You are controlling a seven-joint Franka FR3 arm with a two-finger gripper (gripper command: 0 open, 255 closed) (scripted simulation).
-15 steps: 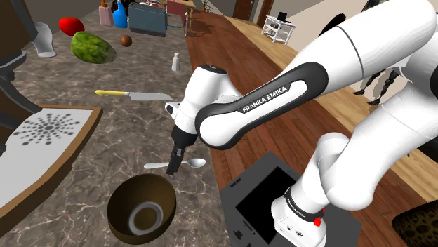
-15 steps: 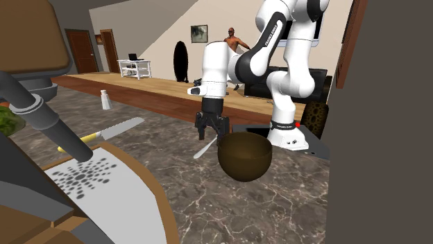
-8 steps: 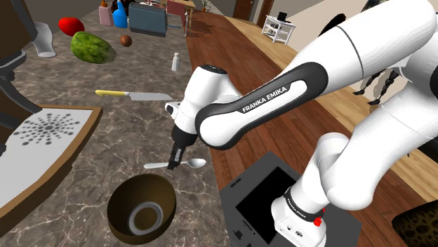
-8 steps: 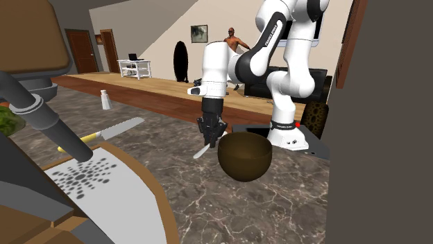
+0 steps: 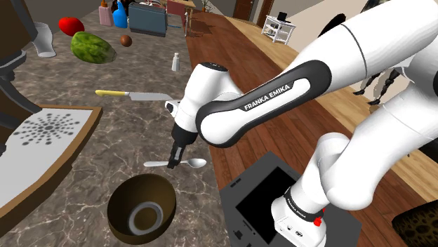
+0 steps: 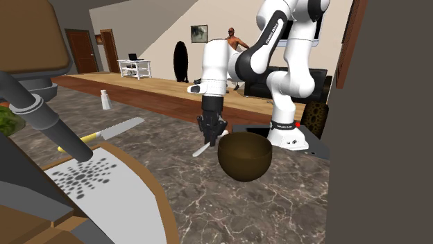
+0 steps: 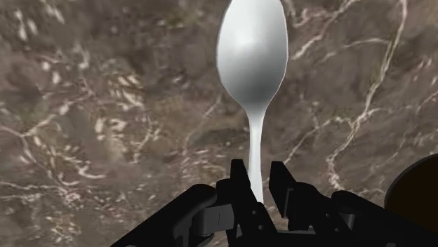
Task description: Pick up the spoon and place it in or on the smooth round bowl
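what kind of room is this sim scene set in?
Most likely a home kitchen: a dark marbled countertop carries a knife, a watermelon, a brown bowl and a spoon. The wood floor beyond it suggests an open-plan house.

The spoon looks smooth and pale grey, with a soft satin sheen. The countertop is polished, dark brown veined stone. The bowl is smooth and faintly glossy.

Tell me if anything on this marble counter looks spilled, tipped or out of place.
Nothing stands out. The dark brown round bowl sits upright, the white spoon lies with its handle between the black gripper's open fingers, and the yellow-handled knife lies flat.
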